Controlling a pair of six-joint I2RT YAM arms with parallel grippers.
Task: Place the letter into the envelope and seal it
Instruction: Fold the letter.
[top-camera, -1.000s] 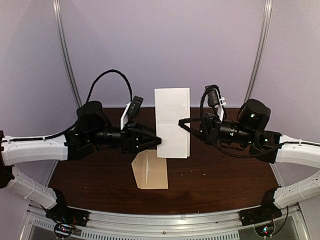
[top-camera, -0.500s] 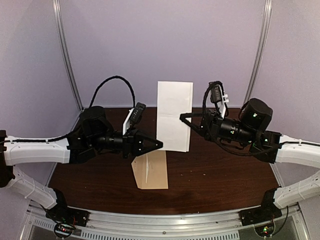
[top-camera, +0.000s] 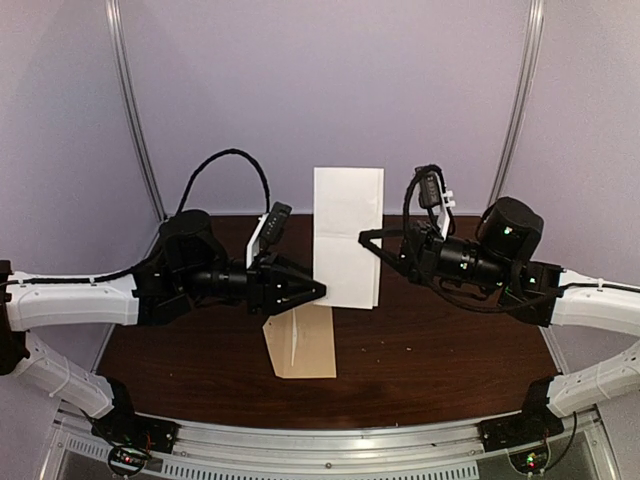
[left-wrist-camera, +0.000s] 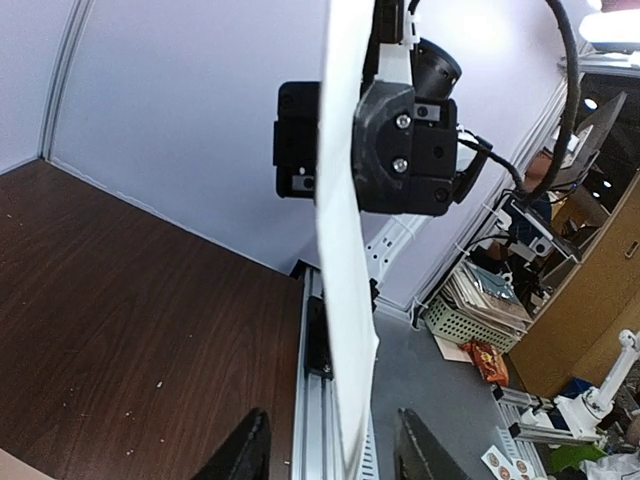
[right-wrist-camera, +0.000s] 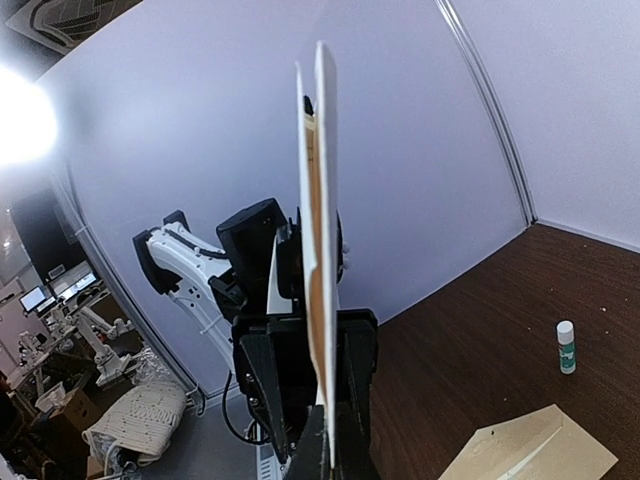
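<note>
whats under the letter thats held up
Dark table, with the envelope lying flat slightly nearer and to the left. The table patch behind the letter is hidden.

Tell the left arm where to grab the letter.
Take the letter by its free left edge, low down, coming from the left. It stands upright, the right gripper pinching its right edge, and the left gripper, jaws open, faces the left edge.
</note>
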